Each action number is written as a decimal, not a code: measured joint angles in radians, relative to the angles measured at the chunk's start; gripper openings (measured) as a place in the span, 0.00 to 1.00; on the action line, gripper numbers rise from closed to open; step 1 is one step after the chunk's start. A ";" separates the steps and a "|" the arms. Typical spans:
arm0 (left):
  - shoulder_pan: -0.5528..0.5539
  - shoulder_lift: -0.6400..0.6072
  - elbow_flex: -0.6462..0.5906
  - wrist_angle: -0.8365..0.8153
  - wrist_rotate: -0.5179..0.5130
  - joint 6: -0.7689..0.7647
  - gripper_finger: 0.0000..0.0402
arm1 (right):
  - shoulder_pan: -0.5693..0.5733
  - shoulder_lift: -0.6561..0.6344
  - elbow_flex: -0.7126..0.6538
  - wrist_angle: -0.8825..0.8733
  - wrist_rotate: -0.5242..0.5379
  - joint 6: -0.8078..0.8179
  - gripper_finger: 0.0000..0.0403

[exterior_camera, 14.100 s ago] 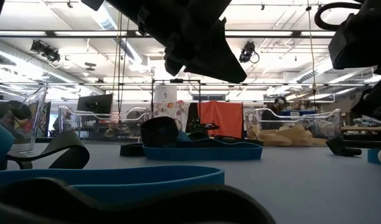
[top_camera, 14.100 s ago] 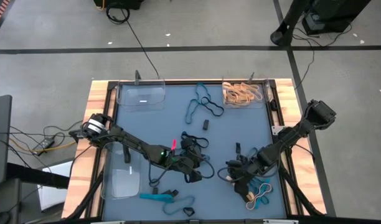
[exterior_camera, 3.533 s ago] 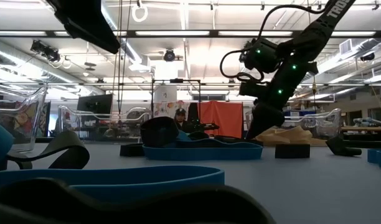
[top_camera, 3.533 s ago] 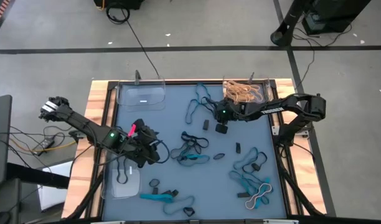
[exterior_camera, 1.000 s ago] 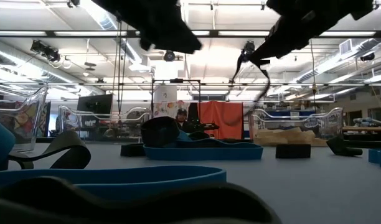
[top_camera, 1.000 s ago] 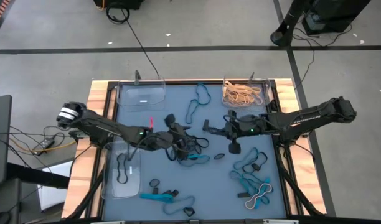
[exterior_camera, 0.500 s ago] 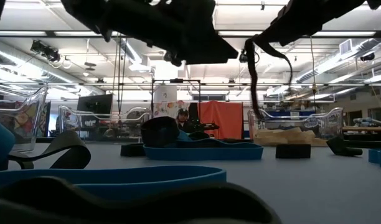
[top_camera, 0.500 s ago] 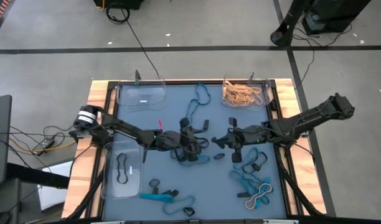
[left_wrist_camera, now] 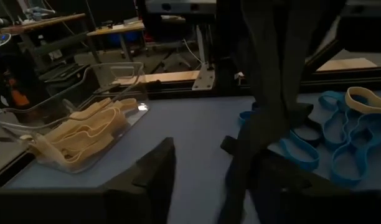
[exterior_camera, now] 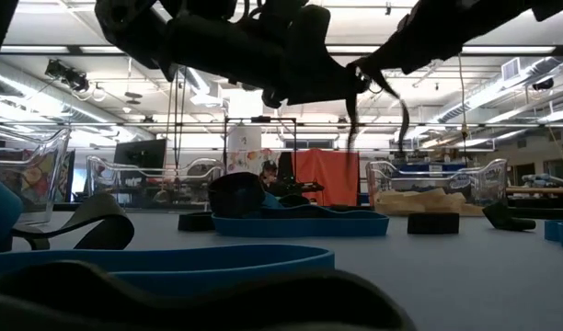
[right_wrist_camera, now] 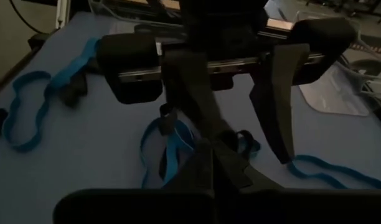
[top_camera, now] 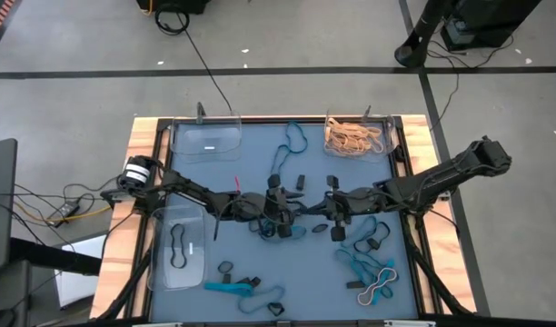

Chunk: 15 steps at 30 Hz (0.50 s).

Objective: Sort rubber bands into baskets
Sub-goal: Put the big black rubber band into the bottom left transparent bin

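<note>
Item: black rubber band, one loop.

Location: in the air above the middle of the blue table, between the two gripper heads, clear of the mat.

Holder: right gripper, reaching in from the right edge. Its fingers are closed tight, with the band's upper end pinched between the tips.

Orientation: the long axis is near vertical. The pinched end is on top and the loop drops slack to a free lower end. It appears to hang that way because it is limp and held at one end only.

Receiver: left gripper, stretched across from the left and facing the right gripper at close range. Its fingers stand well apart and grip nothing, one on each side of the hanging strip.

Judgement: this looks like a hand-over. The band is held out vertically so that the open jaws can close across it.

Likely destination: left basket, just beside the left edge, which already holds one black band.

Other stock:
- A far-right basket filled with tan bands.
- A far-left basket with no bands visible.
- Loose teal bands and further black loops scattered over the near half of the mat, unsorted.
</note>
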 joint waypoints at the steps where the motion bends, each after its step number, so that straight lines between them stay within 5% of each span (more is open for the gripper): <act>1: 0.000 0.000 0.000 0.000 0.000 -0.001 0.37 | 0.000 0.012 0.000 0.011 0.000 0.000 0.00; 6: -0.005 -0.001 0.000 -0.024 -0.001 -0.005 0.05 | 0.000 0.036 0.000 0.038 0.004 -0.002 0.00; 15: -0.035 -0.100 0.001 -0.219 -0.051 -0.086 0.01 | 0.002 0.036 0.000 0.038 0.017 0.081 0.09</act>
